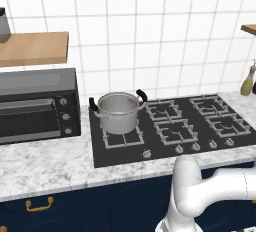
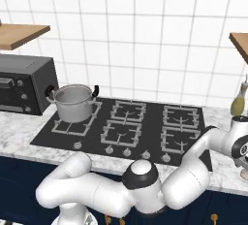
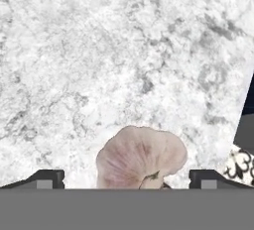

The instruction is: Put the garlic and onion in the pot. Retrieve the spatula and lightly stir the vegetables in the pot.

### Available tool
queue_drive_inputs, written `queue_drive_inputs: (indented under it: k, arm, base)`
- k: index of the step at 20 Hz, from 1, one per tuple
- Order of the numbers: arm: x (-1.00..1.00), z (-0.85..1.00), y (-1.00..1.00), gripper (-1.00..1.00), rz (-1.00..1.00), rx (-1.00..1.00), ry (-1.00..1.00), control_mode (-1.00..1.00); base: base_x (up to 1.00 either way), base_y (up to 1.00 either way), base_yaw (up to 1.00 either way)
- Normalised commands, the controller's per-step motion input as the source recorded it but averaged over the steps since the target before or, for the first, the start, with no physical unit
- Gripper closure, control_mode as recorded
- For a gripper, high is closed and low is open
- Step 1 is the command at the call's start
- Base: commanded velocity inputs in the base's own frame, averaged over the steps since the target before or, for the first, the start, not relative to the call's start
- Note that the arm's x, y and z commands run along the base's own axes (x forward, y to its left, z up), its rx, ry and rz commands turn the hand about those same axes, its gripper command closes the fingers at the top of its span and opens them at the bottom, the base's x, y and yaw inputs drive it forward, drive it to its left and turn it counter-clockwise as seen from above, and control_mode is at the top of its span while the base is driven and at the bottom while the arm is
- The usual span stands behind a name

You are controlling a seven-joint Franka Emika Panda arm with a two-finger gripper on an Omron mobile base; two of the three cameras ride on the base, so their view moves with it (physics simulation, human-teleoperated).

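In the hand view the fingers stand spread wide and hold nothing, their dark tips to either side of a pale pinkish garlic bulb whose lower part is cut off at the bottom of the picture. It lies on the marble tabletop. Farther off, the steel pot sits toward the back of the left burner grate of the black cooktop, beside the toaster oven; what it holds cannot be made out.
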Motion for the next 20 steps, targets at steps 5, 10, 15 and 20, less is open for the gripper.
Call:
queue_drive_inputs:
  k: [5, 10, 15, 20]
  arm:
    - [0.07, -0.45, 0.0, 1.0, 0.0, 0.04, 0.0, -1.0]
    - [-0.08, -0.63, 0.03, 1.0, 0.01, 0.01, 0.0, -1.0]
    - [-0.34, -0.85, 0.29, 1.0, 0.06, 0.0, 0.0, -1.0]
    - [-0.51, -0.4, 0.66, 1.0, 0.17, 0.0, -0.05, -1.0]
  base:
    - [0.0, 0.0, 0.0]
    - [0.0, 0.0, 0.0]
    - [0.0, 0.0, 0.0]
    - [0.0, 0.0, 0.0]
